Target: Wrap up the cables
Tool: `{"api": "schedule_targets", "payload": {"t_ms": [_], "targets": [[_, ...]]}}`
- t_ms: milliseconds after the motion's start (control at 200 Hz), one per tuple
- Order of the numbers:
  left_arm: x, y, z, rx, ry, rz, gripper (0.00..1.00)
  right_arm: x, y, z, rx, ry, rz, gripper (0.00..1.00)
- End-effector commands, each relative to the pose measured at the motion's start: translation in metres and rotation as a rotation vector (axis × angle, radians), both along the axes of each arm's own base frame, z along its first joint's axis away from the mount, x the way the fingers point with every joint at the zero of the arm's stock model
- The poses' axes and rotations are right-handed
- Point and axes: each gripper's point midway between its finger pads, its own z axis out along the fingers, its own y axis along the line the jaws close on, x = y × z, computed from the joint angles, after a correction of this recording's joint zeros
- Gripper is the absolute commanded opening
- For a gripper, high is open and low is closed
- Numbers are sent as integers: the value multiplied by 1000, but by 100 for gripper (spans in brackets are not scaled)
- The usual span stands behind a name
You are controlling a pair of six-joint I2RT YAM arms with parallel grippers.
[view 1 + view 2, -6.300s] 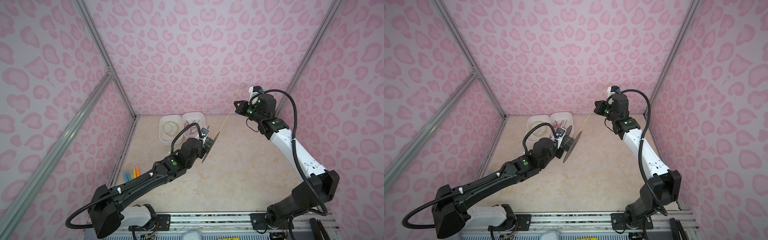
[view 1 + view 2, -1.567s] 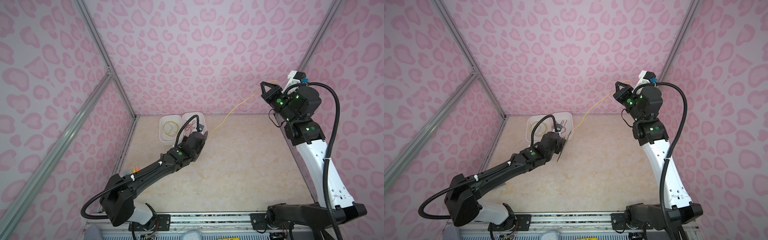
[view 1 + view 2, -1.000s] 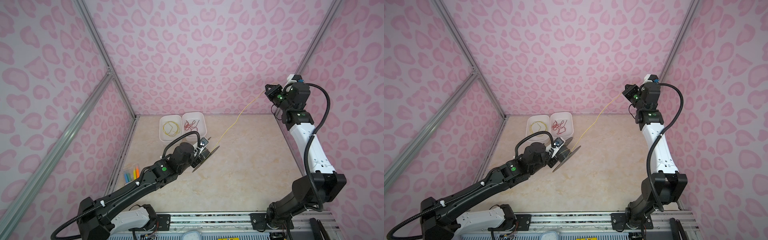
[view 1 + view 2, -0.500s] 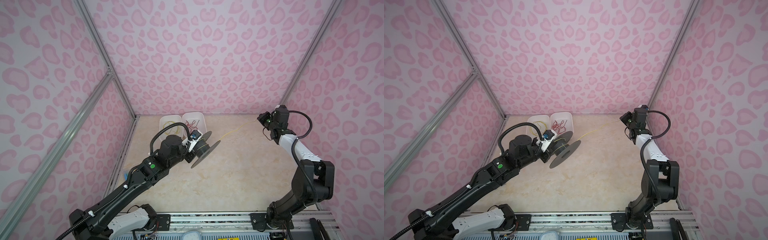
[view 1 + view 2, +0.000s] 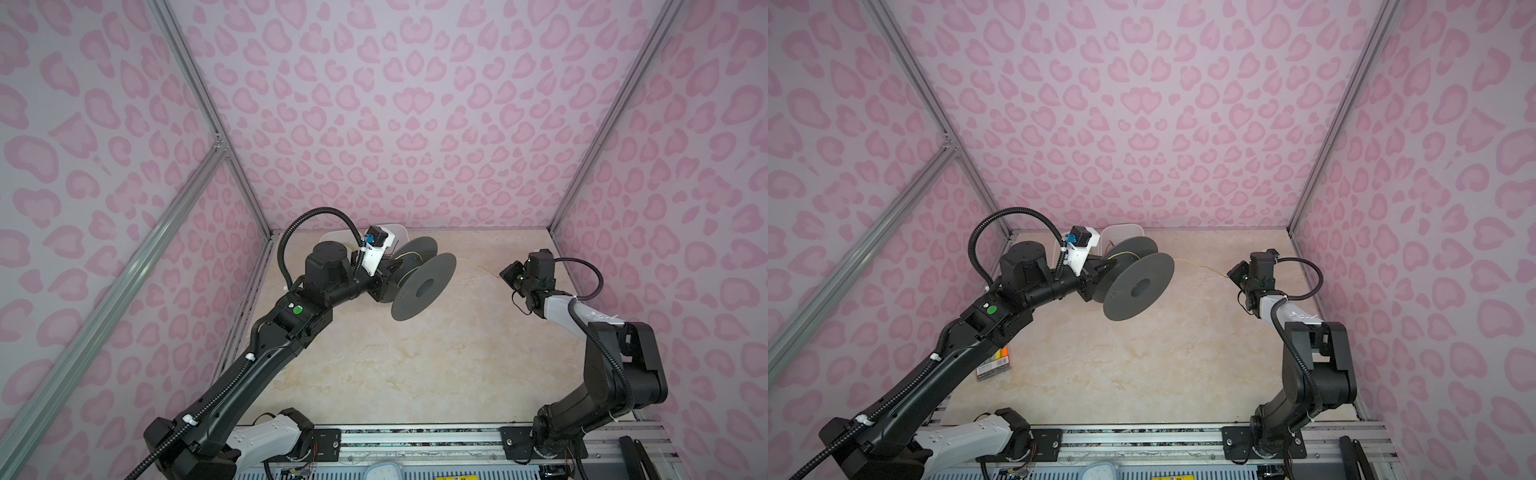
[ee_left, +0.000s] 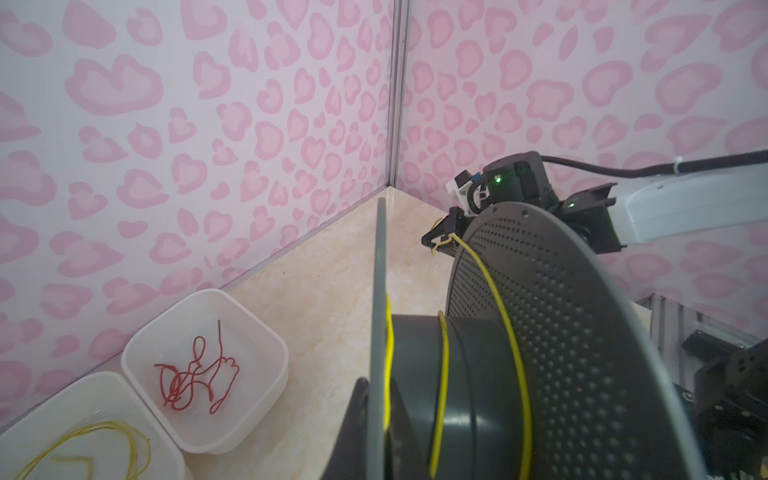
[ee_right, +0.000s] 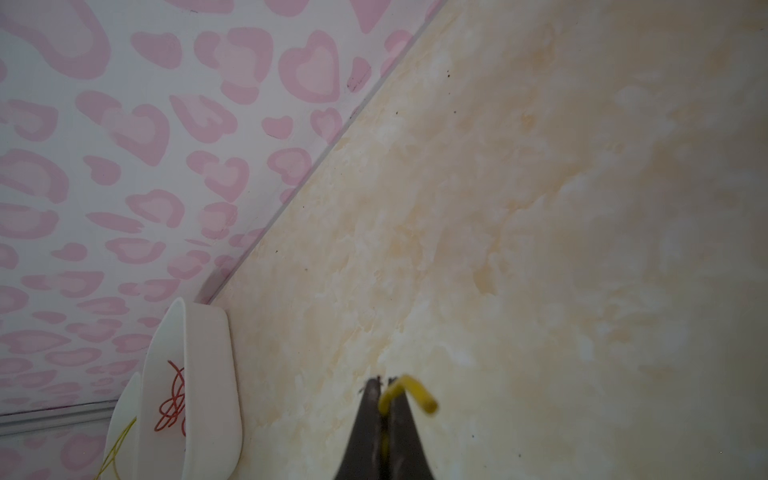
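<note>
Top views, clock directions read from the middle of the desk (image 5: 415,374).

- Left pincer (image 5: 384,282) (image 5: 1090,286): together, clamped on the grey spool (image 5: 424,286) (image 5: 1138,286) at about 12 o'clock. Axle roughly level, the 2 flanges on edge. Can't tell if the lower rim touches the desk.
- Left wrist view: 1 dark finger (image 6: 353,415) sits outside the thin flange. The other finger is hidden.
- Yellow cable (image 5: 478,266) (image 5: 1200,266): a few turns lie on the spool hub (image 6: 440,353). From there it climbs over the rim of the perforated flange and leaves toward 3 o'clock. It runs low over the desk to the right pincer.
- Right pincer (image 5: 505,276) (image 5: 1232,274): at about 2 o'clock, near the right wall, low over the desk. It is together, clamped on the yellow cable close to its end.
- Right wrist view: the cable (image 7: 409,392) is nipped between the 2 fingertips, with a short bent stub sticking out past them. The same grip shows small in the left wrist view (image 6: 440,243).
- 2 white tubs touch side by side at 11 o'clock against the back wall, behind the left arm's wrist. 1 tub (image 6: 286,357) holds a tangled red wire (image 6: 195,374). The other tub (image 6: 83,382) holds loose yellow cables (image 6: 104,436) in loops.
- Pack of markers (image 5: 994,365): at about 9 o'clock by the left wall, partly under the left arm.
</note>
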Motion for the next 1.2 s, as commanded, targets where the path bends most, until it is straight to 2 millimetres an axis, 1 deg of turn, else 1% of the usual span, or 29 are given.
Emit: {"api": "schedule_targets", "payload": {"t_ms": [0, 80, 170, 265, 350, 360, 380, 510, 615, 655, 695, 800, 955, 1050, 1195], "targets": [[16, 7, 54, -175, -87, 64, 4, -10, 4, -7, -64, 5, -2, 0], [35, 20, 63, -233, -75, 171, 4, -21, 13, -16, -100, 27, 9, 0], [55, 34, 72, -328, -40, 278, 4, -27, 31, -22, -121, 35, 41, 0], [69, 42, 83, -411, -18, 329, 4, -32, 50, -24, -143, 40, 75, 0], [78, 47, 82, -453, -1, 368, 4, -38, 69, -24, -169, 39, 106, 0], [78, 48, 92, -470, -15, 373, 4, -39, 70, -24, -173, 39, 107, 0], [80, 51, 96, -483, -21, 388, 4, -40, 76, -23, -177, 36, 118, 0], [100, 70, 95, -531, -16, 530, 4, -56, 105, -22, -229, 28, 173, 0], [119, 89, 86, -566, -5, 673, 4, -68, 130, -14, -289, 16, 239, 0], [127, 95, 81, -581, 6, 721, 4, -72, 136, -11, -312, 10, 251, 0], [134, 100, 78, -602, 15, 752, 4, -77, 147, -6, -337, -2, 274, 0], [149, 112, 67, -641, 30, 852, 4, -93, 167, 6, -402, -33, 320, 0], [164, 126, 55, -652, 27, 983, 4, -118, 181, 27, -494, -84, 344, 0], [173, 125, 47, -629, 36, 1010, 3, -129, 184, 42, -535, -116, 349, 0], [187, 122, 24, -575, 66, 1048, 2, -141, 190, 76, -570, -187, 358, 0]]}}
